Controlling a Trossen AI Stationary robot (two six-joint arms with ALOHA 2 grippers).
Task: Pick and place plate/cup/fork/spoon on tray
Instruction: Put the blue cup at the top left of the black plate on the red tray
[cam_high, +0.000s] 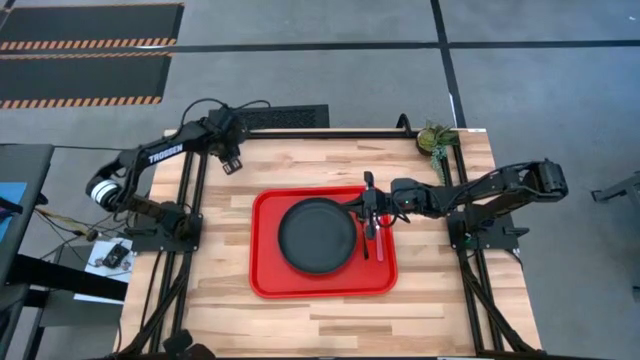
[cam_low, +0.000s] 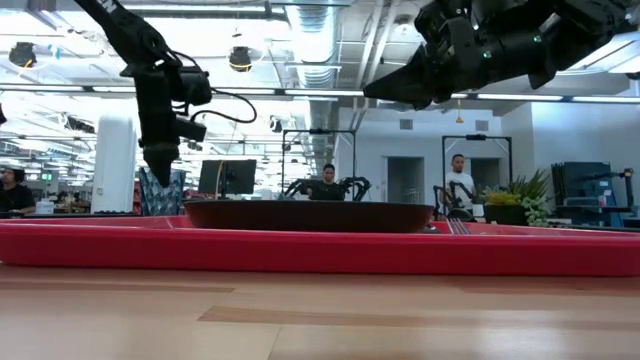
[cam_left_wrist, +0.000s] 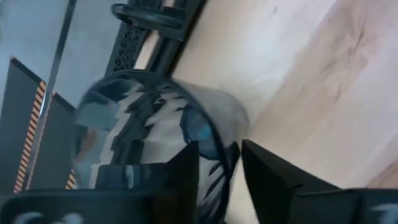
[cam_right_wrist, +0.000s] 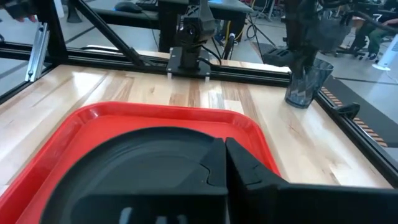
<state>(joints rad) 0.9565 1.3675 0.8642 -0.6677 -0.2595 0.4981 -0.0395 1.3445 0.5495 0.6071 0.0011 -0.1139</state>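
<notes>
1. From above, we see a pale wooden table (cam_high: 330, 310) on a grey floor, with the red tray (cam_high: 265, 280) at its middle and the black plate (cam_high: 317, 237) lying in it. A pink fork (cam_high: 379, 240) lies in the tray just beside the plate. The right gripper (cam_high: 368, 205) hangs over that edge of the tray, fingers clenched on nothing we can see. The left gripper (cam_high: 232, 160) sits near the table's far left corner.
2. At table height, we look over the tray's rim (cam_low: 300, 250) to the plate (cam_low: 310, 214), with people in the room behind.
3. In the left wrist view, the fingers (cam_left_wrist: 186, 174) straddle the rim of the translucent cup (cam_left_wrist: 155, 124); we cannot tell whether they pinch it.
4. In the right wrist view, we see the cup (cam_right_wrist: 306, 82) upright on the wood beyond the tray (cam_right_wrist: 68, 149), under the left gripper (cam_right_wrist: 303, 59).
</notes>
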